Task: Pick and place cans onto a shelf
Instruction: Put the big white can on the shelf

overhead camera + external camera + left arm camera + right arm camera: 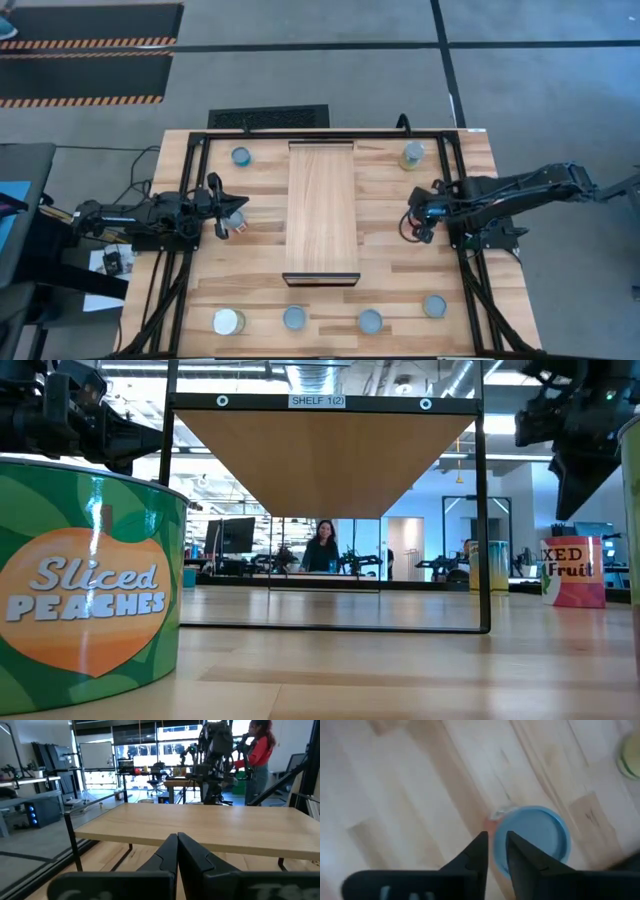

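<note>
The shelf [322,210] is a long light-wood plank on a black frame in the middle of the table; the low view shows its underside [325,455]. My left gripper [222,215] is shut and empty, held level at about shelf height and pointing at the shelf [200,827]. A red-labelled can [237,224] stands on the table right beside it. My right gripper [496,840] points down, open by a narrow gap, above the near edge of a blue-topped can [532,840] with a red label [408,229]. It hangs just above that can [573,572].
A blue-topped can [241,156] stands far left and a yellow-green one [412,154] far right. Several cans line the near edge, from a white-topped one [228,321] to one at the right [434,306]. A peaches can [90,590] fills the low view's left. A person [255,755] stands beyond the table.
</note>
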{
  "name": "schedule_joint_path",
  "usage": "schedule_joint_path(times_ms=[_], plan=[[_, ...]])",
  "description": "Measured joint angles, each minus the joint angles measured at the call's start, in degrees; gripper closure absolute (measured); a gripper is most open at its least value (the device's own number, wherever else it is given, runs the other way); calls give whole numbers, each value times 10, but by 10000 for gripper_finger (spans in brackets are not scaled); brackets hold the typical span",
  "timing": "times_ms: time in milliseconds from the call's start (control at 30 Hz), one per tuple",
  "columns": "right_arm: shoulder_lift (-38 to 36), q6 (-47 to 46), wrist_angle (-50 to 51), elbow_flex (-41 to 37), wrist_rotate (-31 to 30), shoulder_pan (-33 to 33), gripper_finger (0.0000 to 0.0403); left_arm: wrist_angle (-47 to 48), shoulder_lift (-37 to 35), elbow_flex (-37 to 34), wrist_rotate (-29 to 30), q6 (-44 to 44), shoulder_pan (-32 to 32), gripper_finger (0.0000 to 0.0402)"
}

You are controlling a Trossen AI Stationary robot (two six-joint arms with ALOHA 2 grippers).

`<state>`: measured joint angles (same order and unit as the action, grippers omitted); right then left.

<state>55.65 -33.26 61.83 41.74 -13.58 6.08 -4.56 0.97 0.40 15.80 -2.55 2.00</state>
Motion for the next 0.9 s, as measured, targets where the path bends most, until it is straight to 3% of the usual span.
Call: schedule_joint_path(times_ms=[267, 400, 533, 767, 900], plan=[[83, -28, 24, 0, -15, -1, 226, -1, 0, 0, 1, -4, 0, 401], [113, -29, 22, 0, -16, -10, 212, -1, 0, 0, 1, -14, 0, 401], [133, -17, 21, 1, -21, -16, 248, -1, 0, 0, 3, -13, 0, 401], [141, 29, 11, 18, -17, -16, 387, -1, 0, 0, 3, 1, 0, 401], [139, 54, 6, 76, -12, -17, 381, -1, 0, 0, 2, 1, 0, 401]])
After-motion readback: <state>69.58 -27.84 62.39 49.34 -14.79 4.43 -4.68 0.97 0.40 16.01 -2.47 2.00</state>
